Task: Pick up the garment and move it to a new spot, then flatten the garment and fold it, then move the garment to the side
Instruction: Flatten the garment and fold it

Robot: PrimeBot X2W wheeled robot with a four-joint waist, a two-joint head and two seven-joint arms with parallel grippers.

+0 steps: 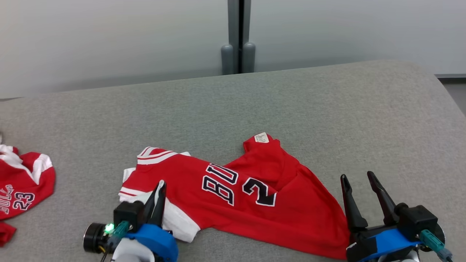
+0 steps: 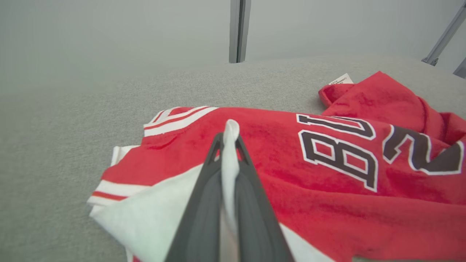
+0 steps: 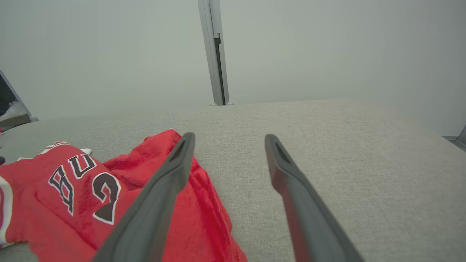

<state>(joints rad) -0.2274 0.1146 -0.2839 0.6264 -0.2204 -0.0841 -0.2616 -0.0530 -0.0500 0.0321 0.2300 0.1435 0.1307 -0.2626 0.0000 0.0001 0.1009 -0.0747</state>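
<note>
Head view — grey surface (image 1: pixel 291 105) beyond garment (image 1: pixel 233 213)

The garment (image 1: pixel 233 196) lay on the tabletop (image 1: pixel 291 109) near the front edge, left tool (image 1: pixel 159 185) at its left end, right tool (image 1: pixel 357 177) just beside its right end. A second garment (image 1: pixel 22 189) lay far left.

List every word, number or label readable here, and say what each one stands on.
"BU": on the red jersey, in dark letters edged white; the rest is lost in folds.
"2": same jersey, beside those letters.
"23": on the second red garment at the left edge of the head view.
Letters beside that "23": cut off, not readable.
Print on the white tag at the jersey's far corner: too small to read.
</note>
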